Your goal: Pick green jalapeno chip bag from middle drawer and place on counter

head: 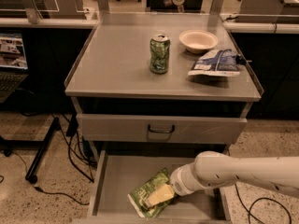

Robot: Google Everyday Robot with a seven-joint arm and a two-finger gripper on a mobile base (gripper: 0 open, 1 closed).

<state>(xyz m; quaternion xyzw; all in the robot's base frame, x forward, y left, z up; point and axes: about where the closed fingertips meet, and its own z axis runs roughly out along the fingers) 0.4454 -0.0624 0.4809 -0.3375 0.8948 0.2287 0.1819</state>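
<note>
The gripper (160, 196) is at the green jalapeno chip bag (148, 185) inside the middle drawer (114, 185), in the grasping step. Whether it is clamped on the bag cannot be told. The next move likely calls for a firm hold, then a lift clear of the drawer.

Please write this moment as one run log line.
gripper: at green jalapeno chip bag | bag: inside open middle drawer | counter: bag not yet placed
</note>
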